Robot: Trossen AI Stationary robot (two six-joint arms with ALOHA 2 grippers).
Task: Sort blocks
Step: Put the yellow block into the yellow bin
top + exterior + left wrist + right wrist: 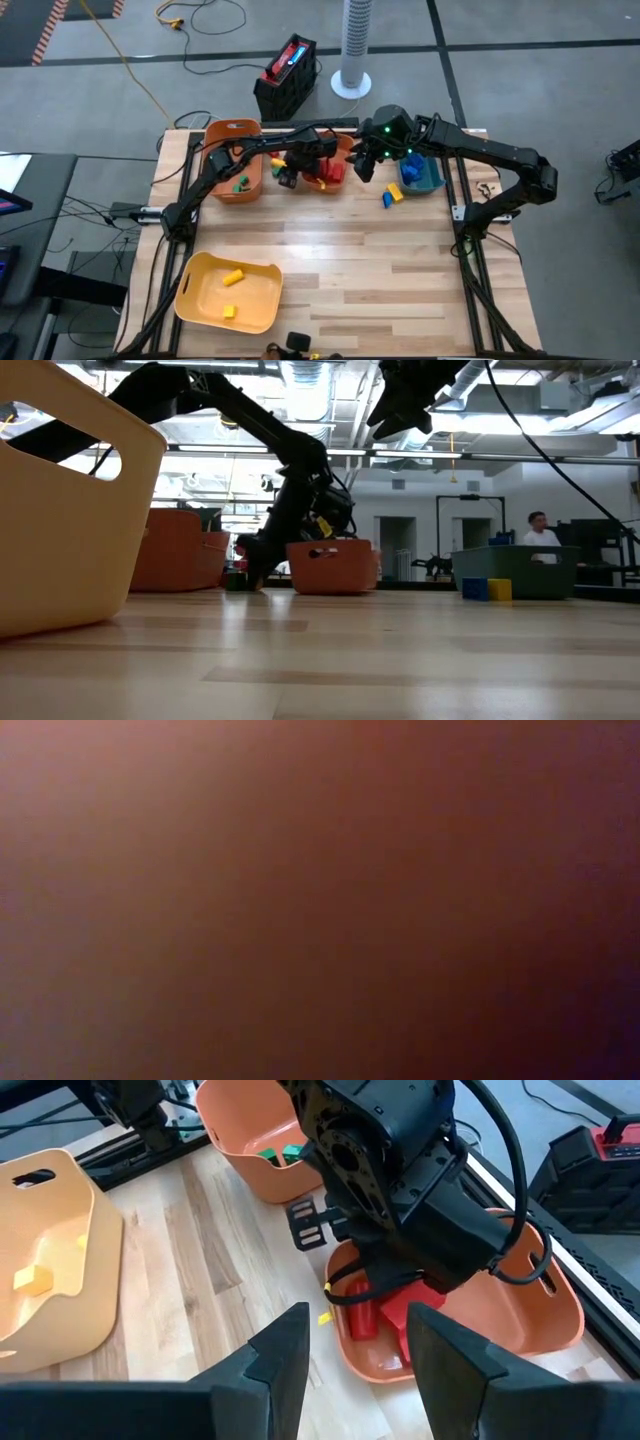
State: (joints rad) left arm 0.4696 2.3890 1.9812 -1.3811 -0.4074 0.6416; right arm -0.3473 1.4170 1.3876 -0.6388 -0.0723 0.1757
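Most blocks lie sorted in bins. Red blocks (365, 1315) are in one orange bin (560, 1310), green blocks (240, 183) in the other orange bin (235, 160), blue blocks (412, 170) in the teal bin (430, 182), and yellow blocks (232, 278) in the yellow bin (228, 290). A blue and a yellow block (392, 195) rest on the table in front of the teal bin. My left gripper (288, 176) reaches low between the two orange bins; its wrist view shows only a reddish blur. My right gripper (350, 1370) hangs open and empty, high above the red blocks' bin.
The left arm's wrist (400, 1170) stands over the red blocks' bin, right below my right gripper. A black crate (288, 75) and a white fan (352, 50) stand on the floor beyond the far edge. Bare wood (380, 270) spans the table's middle and near right. A person (540, 535) is far behind.
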